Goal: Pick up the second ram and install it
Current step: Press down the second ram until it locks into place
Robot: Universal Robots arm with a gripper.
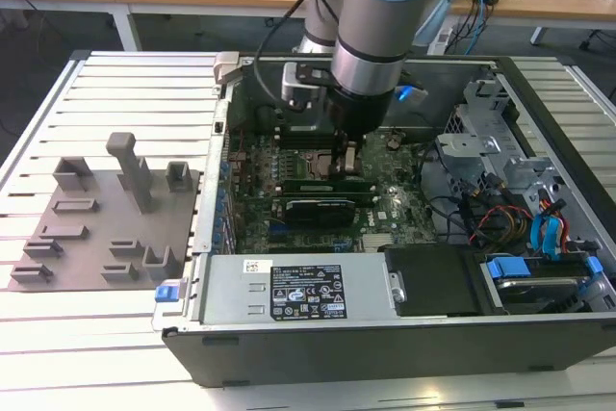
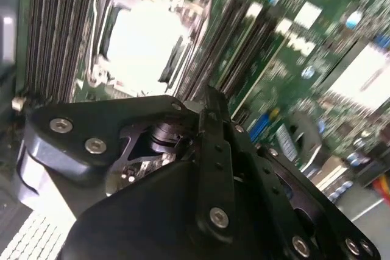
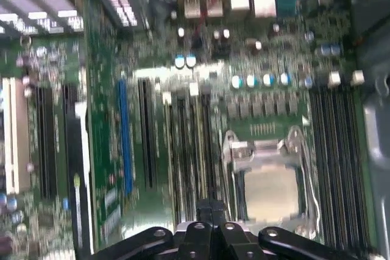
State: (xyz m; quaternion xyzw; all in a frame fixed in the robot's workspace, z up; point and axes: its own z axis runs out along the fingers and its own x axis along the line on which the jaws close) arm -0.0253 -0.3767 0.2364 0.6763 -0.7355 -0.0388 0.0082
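Nearest, in the exterior view, a grey power box [image 1: 289, 291] is seen along the case's front. Behind it the second ram [image 1: 322, 183], a long, thin dark-green stick, is stood on edge just beside the socket [image 1: 313, 163], with the gripper [image 1: 348, 163] directly over it; contact cannot be told. In the second wrist view the gripper [image 2: 210, 98] is shown with fingers drawn together, nothing seen between them. In the first wrist view the gripper [image 3: 210, 208] is shown likewise. The stick is judged light, stiff and fragile, best taken by its long edges.
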